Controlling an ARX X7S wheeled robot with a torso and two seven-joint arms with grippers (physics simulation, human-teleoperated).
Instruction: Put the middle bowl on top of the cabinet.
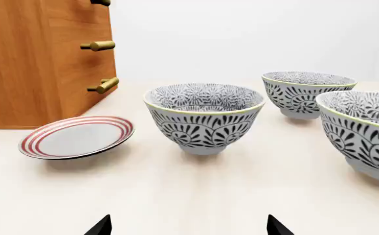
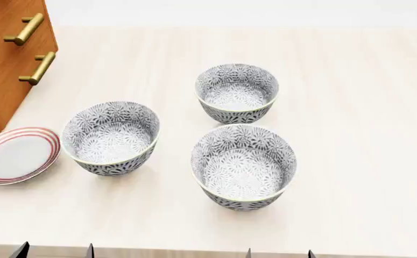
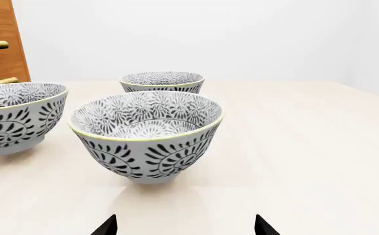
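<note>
Three alike grey-and-white floral bowls stand in a triangle on the pale table: a left bowl [image 2: 111, 137] [image 1: 204, 117], a far bowl [image 2: 237, 92] [image 1: 306, 93] [image 3: 162, 81] and a near right bowl [image 2: 244, 164] [image 3: 146, 134]. I cannot tell which one is the middle bowl. The orange-brown cabinet [image 2: 7, 64] [image 1: 39, 63] with brass handles rises at the far left. My left gripper [image 2: 55, 251] [image 1: 189, 226] is open and empty, short of the left bowl. My right gripper [image 2: 279, 252] [image 3: 186, 226] is open and empty, just short of the near right bowl.
A flat white plate with red rings [image 2: 14, 156] [image 1: 78, 137] lies by the foot of the cabinet, left of the left bowl. The table's front edge [image 2: 165, 250] runs just past my fingertips. Bare tabletop [image 2: 366, 134] stretches to the right of the bowls.
</note>
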